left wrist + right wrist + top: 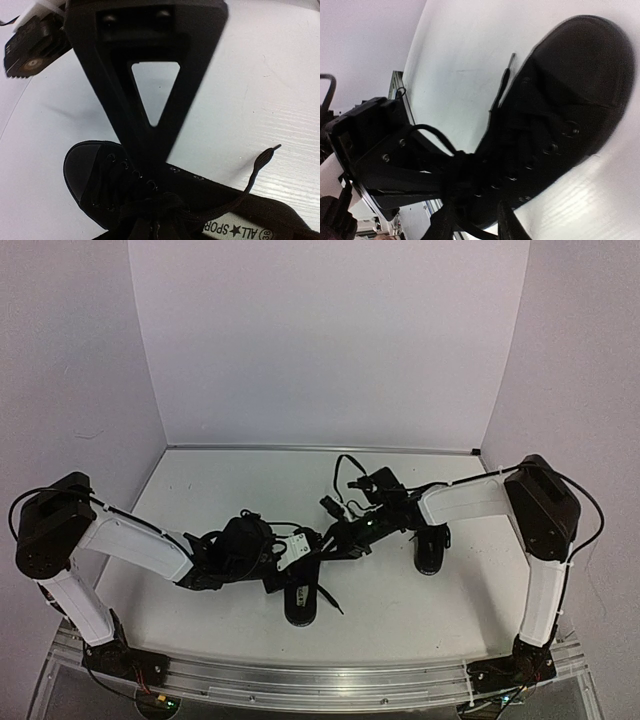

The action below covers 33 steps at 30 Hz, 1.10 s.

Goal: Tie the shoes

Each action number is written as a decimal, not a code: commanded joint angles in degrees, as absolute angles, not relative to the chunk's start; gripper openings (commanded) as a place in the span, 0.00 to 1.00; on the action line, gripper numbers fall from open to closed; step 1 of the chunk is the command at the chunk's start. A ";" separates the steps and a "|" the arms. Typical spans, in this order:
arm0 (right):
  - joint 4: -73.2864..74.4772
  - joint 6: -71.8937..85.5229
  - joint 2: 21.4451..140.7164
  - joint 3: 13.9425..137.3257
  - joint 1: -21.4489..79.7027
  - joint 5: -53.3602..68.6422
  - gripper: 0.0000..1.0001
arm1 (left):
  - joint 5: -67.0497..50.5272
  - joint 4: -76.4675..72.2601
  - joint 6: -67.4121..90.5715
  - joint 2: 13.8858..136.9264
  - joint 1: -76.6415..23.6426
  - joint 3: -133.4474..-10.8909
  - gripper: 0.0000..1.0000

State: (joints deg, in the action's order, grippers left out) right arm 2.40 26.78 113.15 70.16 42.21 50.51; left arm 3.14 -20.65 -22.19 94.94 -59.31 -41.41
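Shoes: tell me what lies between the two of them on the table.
My right gripper is between the middle shoe and the right shoe. The top view shows this.
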 commanded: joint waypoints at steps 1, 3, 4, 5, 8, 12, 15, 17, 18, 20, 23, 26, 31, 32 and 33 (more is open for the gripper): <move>0.91 26.71 109.74 69.07 39.17 48.13 0.32 | 3.11 -23.23 -21.57 95.03 -59.33 -40.96 0.00; 0.95 27.11 111.04 69.13 39.11 47.61 0.30 | 3.52 -23.14 -21.76 95.01 -59.33 -41.02 0.00; 0.87 27.33 111.91 69.27 39.14 47.86 0.28 | 3.59 -23.12 -21.86 94.95 -59.33 -41.04 0.00; 0.81 27.40 112.61 69.55 39.31 48.08 0.26 | 3.60 -22.96 -21.89 94.86 -59.33 -41.07 0.00; 0.79 27.06 114.07 70.50 40.18 48.45 0.21 | 3.80 -22.29 -21.99 94.70 -59.33 -41.20 0.00; 0.08 27.51 115.24 71.44 40.85 50.34 0.19 | 4.11 -22.48 -22.06 94.49 -59.30 -40.99 0.00; -3.06 29.22 115.84 70.63 40.96 52.54 0.19 | 4.22 -23.13 -21.85 94.80 -59.33 -40.83 0.00; -5.25 30.90 116.25 69.82 40.96 53.77 0.19 | 4.22 -23.96 -21.63 95.00 -59.33 -40.60 0.00; -6.78 31.71 116.53 69.26 40.96 54.18 0.19 | 4.22 -24.40 -21.54 95.09 -59.33 -40.43 0.00; -11.08 34.39 116.99 67.85 40.96 55.82 0.18 | 4.36 -25.31 -21.25 95.17 -59.33 -40.02 0.00; -16.25 37.84 117.74 66.21 40.96 57.34 0.17 | 4.49 -26.31 -21.02 94.96 -59.33 -39.42 0.00; -18.69 39.27 118.25 65.21 40.98 57.94 0.16 | 4.76 -26.80 -20.92 94.70 -59.29 -39.07 0.00; -22.21 41.31 119.02 64.12 40.99 58.93 0.14 | 4.71 -27.80 -20.82 94.72 -59.17 -38.58 0.00; -22.67 41.65 119.17 64.08 41.03 59.06 0.14 | 4.67 -28.16 -20.63 94.72 -59.15 -38.41 0.00; -22.88 41.73 119.36 64.08 41.04 59.16 0.14 | 4.64 -28.51 -20.50 94.63 -59.15 -38.23 0.00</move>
